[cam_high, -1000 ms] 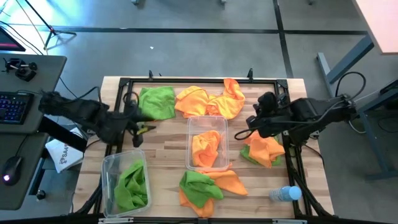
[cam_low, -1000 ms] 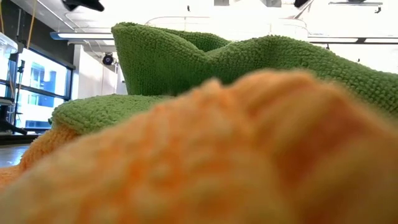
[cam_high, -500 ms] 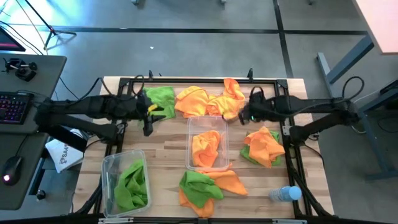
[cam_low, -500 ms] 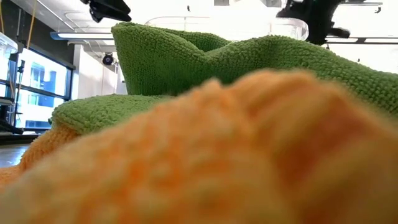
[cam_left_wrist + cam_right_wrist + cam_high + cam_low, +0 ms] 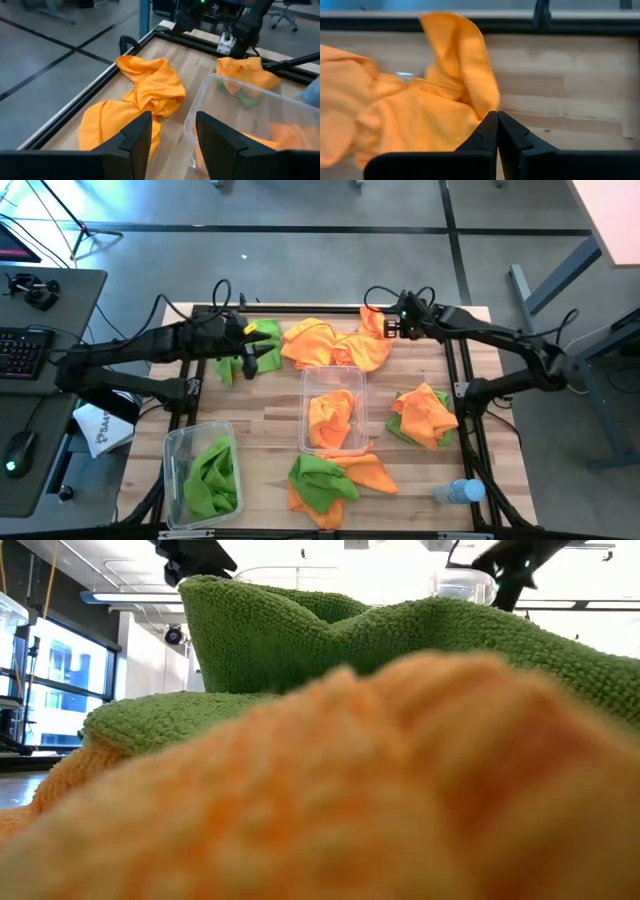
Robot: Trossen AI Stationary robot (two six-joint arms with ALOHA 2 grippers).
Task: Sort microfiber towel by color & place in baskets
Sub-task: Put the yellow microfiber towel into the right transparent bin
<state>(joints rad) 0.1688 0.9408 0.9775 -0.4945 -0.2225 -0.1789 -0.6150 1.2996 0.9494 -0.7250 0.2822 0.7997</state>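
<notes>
Green and orange microfiber towels lie in heaps on the wooden table. My left gripper [image 5: 254, 361] [image 5: 173, 135] is open above the green towel [image 5: 262, 332] at the far left. My right gripper [image 5: 383, 330] [image 5: 496, 117] is shut, its tips at an upright flap [image 5: 465, 55] of the orange towels [image 5: 335, 343] [image 5: 150, 92] by the far edge. The middle basket [image 5: 335, 442] [image 5: 235, 100] holds an orange towel. The near-left basket [image 5: 178, 442] holds green ones. My right gripper's shut fingertips stand at the foot of the orange towel's upright flap [image 5: 482, 100], coming steeply down from the table's right side. Whether they touch the cloth, I cannot tell.
An orange and green heap [image 5: 425, 417] lies at the right, another [image 5: 335, 478] at the near edge, and it fills the low view as green [image 5: 330, 640] and orange [image 5: 400, 790]. A water bottle [image 5: 460, 492] lies near right. A black frame [image 5: 300, 308] rims the table.
Both arms have stretched out toward the far edge. My left gripper has moved toward the far edge and to the right, over the green towel. My right gripper has travelled from beside the middle basket to the orange towels at the far edge. The towels have stayed put.
</notes>
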